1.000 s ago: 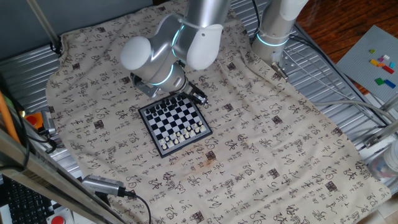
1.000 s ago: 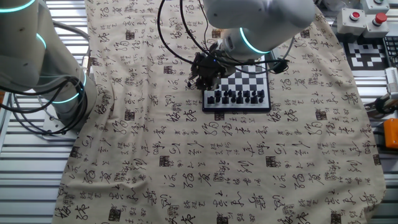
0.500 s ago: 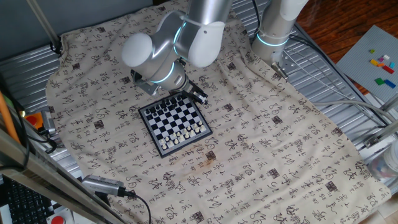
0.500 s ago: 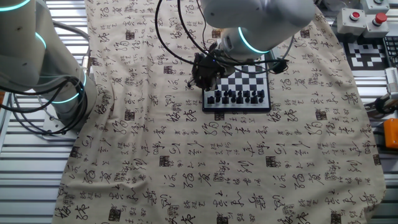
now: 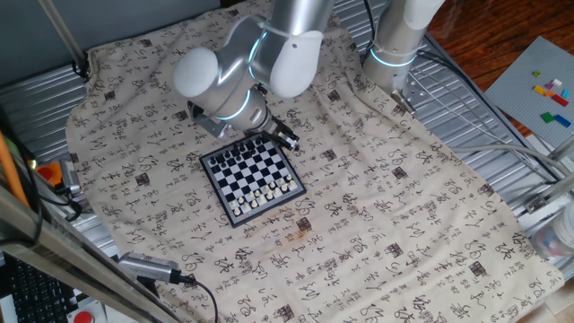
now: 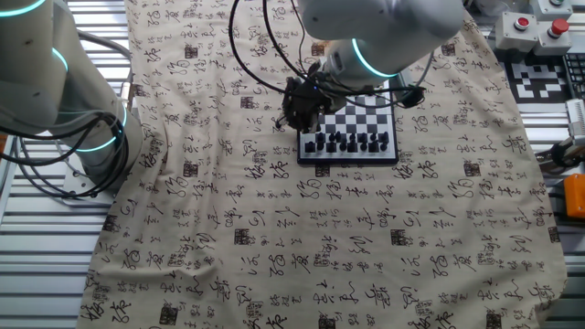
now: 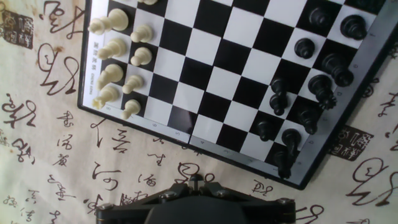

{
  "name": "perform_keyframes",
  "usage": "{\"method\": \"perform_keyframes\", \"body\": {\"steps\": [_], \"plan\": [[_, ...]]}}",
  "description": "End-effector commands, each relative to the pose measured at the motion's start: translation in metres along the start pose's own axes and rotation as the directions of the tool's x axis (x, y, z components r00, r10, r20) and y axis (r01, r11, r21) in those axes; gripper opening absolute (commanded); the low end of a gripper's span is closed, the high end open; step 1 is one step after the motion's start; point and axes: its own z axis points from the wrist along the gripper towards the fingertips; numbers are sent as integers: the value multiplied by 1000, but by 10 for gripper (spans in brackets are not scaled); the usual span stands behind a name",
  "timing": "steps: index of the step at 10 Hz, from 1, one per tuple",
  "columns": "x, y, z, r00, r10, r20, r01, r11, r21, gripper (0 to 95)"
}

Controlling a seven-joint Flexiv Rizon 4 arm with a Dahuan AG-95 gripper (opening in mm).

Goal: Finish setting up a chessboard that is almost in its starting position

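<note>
We saw the arm bent low over the cloth, its gripper hanging just beside the chessboard. We could not tell whether its jaws were apart. White pieces and black pieces stood at opposite ends.

The silver arm hangs in from above, bent sharply at a bulky joint ringed with a teal light, its wrist held low. The dark end effector juts out beyond the wrist, angled downward. In the hand view its black housing shows along the bottom edge; the fingers are in sight, but their spread can't be told.
</note>
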Motion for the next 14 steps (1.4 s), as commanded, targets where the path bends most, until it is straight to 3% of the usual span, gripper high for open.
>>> {"method": "perform_keyframes", "body": {"steps": [1,5,10,12,14], "plan": [[2,0,-2,1000,1,12,-1,1000,2,0],[7,2,-11,999,29,14,-29,1000,0,0],[7,3,-11,999,35,4,-35,999,-6,0],[5,5,-9,999,39,24,-39,999,1,0],[6,6,-10,999,33,25,-33,999,8,0]]}}
